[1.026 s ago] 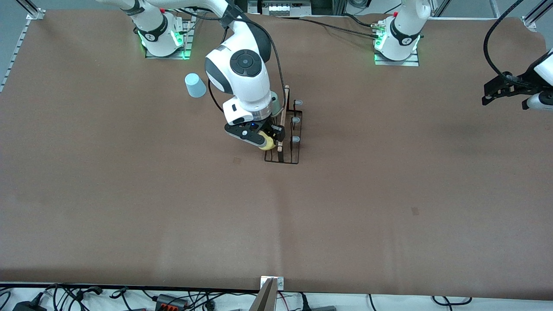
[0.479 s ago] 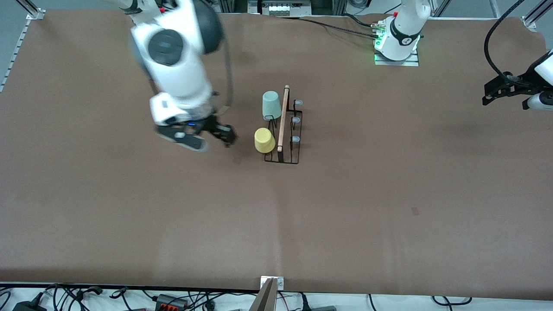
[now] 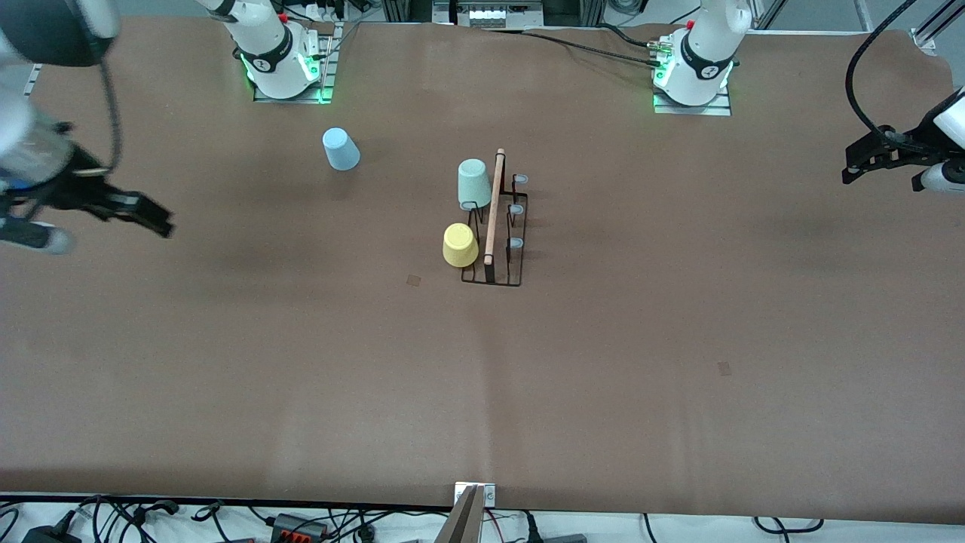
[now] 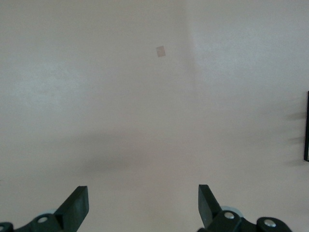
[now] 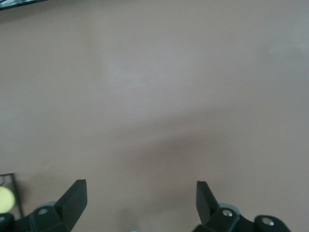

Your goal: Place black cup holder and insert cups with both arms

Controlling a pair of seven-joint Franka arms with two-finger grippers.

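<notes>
Jaws: both grippers spread, empty; right gripper (image 3: 143,219) and left gripper (image 3: 856,167) over opposite surface ends.
Done: black cup holder (image 3: 497,226) placed mid-surface; mint cup (image 3: 473,183), yellow cup (image 3: 459,245) on pegs.
Left: blue cup (image 3: 341,148) near right arm's base.

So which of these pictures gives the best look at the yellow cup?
The front view: the yellow cup shows whole, hung on the black cup holder beside the mint cup. The right wrist view catches only a yellow sliver at its edge; the left wrist view shows none of it.
</notes>
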